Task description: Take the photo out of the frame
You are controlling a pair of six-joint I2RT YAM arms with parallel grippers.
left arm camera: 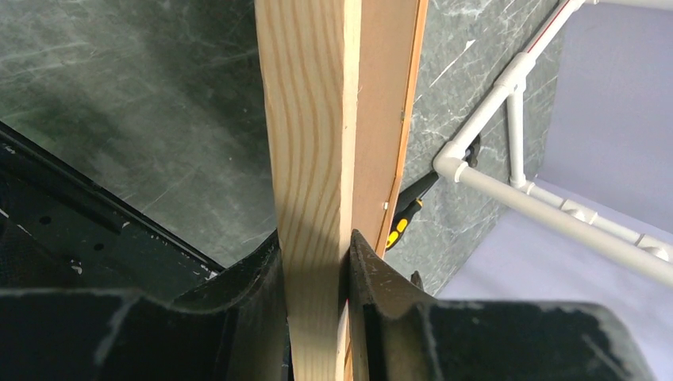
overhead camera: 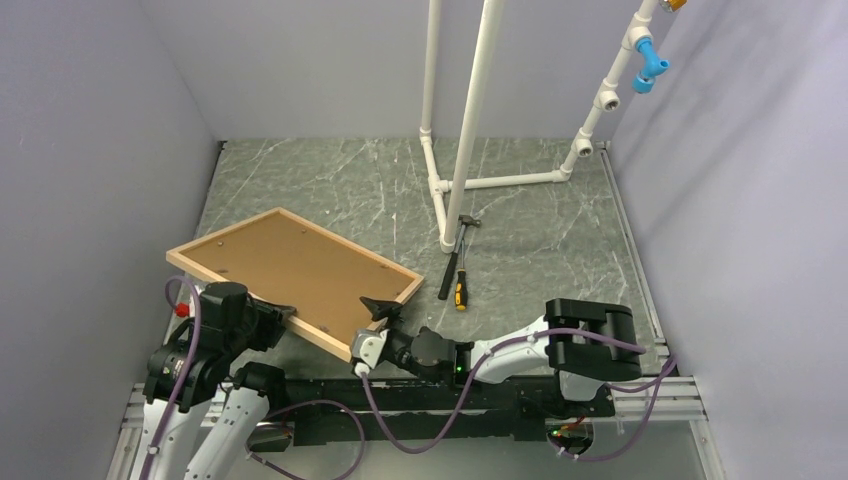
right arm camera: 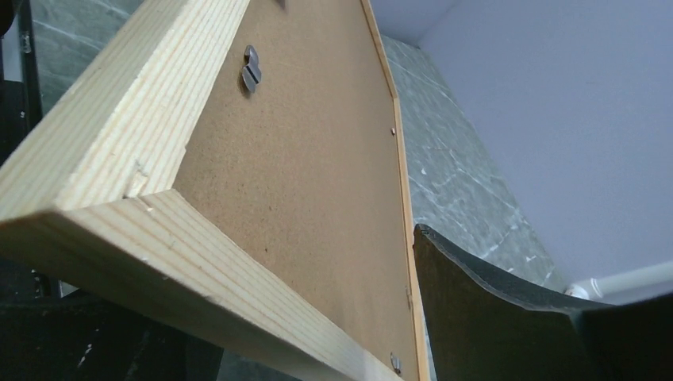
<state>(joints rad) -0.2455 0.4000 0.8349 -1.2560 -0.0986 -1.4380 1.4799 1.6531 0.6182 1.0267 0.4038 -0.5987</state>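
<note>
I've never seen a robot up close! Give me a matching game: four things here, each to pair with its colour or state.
Things:
1 frame
2 backing board
3 hammer
4 screwdriver

Descriptions:
a yellow-and-black handle
b light wood, clamped by the left gripper
c plain brown, facing up
d black handle, head beside the white pipe

Pairs: 1-b; 2-c; 3-d; 4-a

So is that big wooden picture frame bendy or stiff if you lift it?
Probably stiff: the light wooden rectangular frame looks straight though the left gripper pinches only one edge. It is likely light for its size, as its wooden rails are thin. It might tip, being held at its rim.
</note>
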